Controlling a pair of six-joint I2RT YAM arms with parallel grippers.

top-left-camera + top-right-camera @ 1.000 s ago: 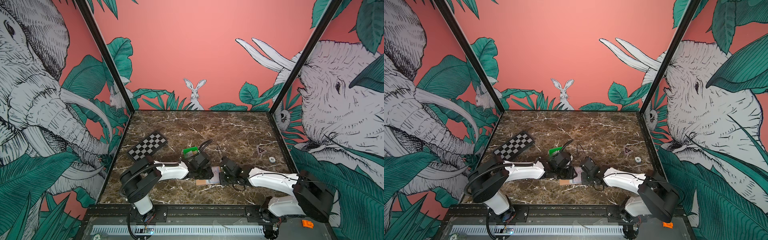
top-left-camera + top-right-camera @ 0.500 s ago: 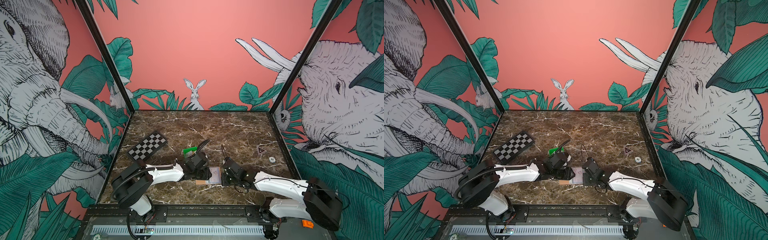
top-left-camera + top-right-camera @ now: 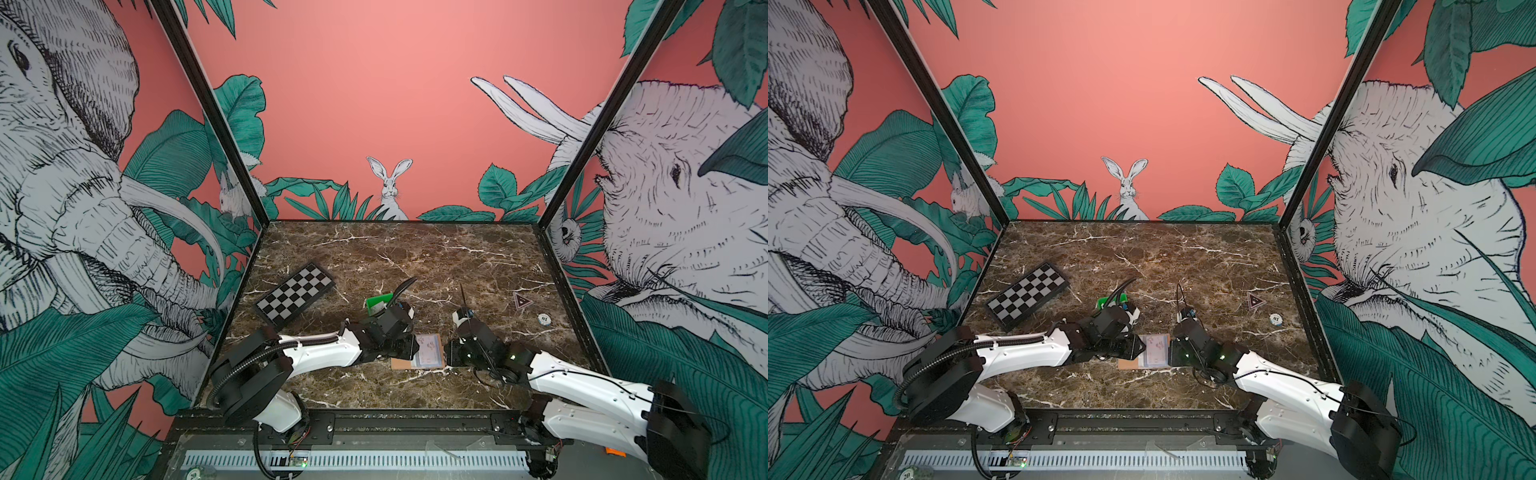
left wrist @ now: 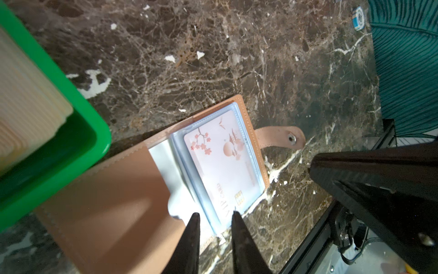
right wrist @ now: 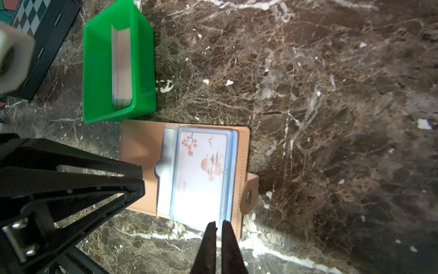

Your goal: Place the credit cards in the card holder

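I see card holder point(image 5: 142, 151) open flat on marble table point(image 5: 308, 95), one of the credit cards point(image 5: 201, 170) sleeved inside, left gripper point(image 4: 215, 214) slightly apart at its edge, right gripper point(image 5: 219, 224) nearly closed above sleeves' edge, spare cards in green tray point(image 5: 94, 71) just beside

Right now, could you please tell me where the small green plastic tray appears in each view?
Top view: small green plastic tray behind the left arm.
Top view: mostly hidden behind that arm.
Left wrist: left edge.
Right wrist: upper left.
Shared landmark: tan leather card holder.
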